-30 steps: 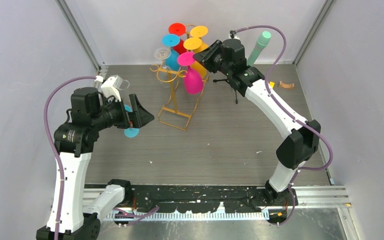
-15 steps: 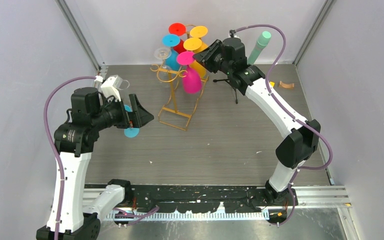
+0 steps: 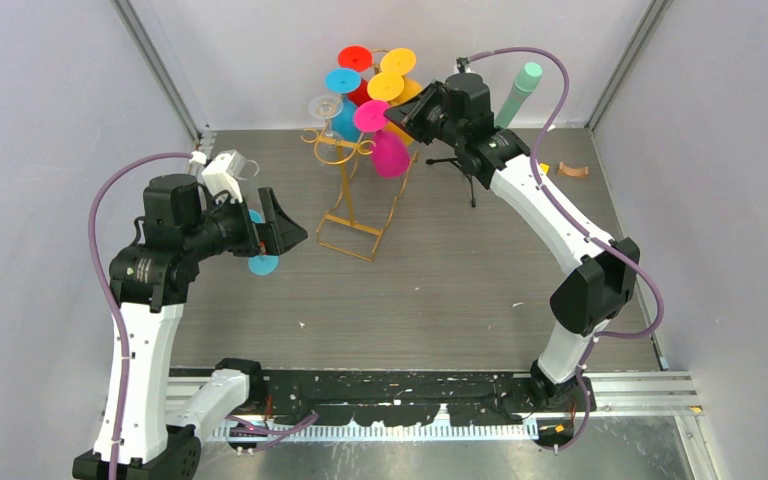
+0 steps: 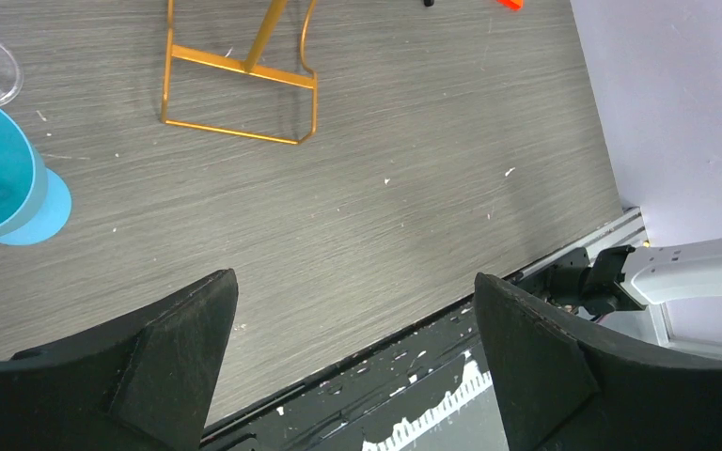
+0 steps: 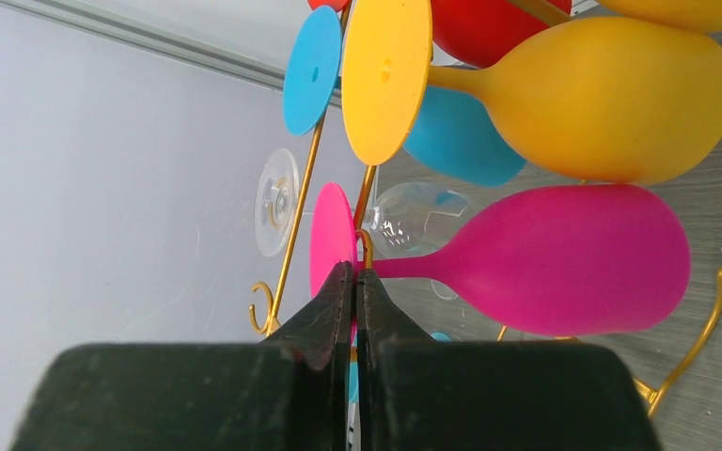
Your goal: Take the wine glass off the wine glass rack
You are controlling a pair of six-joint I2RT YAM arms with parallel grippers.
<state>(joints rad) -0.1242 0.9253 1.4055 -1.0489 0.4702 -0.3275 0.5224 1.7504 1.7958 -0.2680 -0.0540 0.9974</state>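
Pinching pink glass [image 5: 564,258] foot with right jaws (left jaws open); slide foot clear of rack [image 4: 243,68] hook before lifting.

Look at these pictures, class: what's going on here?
The right gripper is shut, apparently on the flat foot of the pink wine glass, at its rim. The glass hangs on the gold rack among other coloured glasses and is not yet off it. The left gripper hangs open over the table, holding nothing, near a blue glass standing there.
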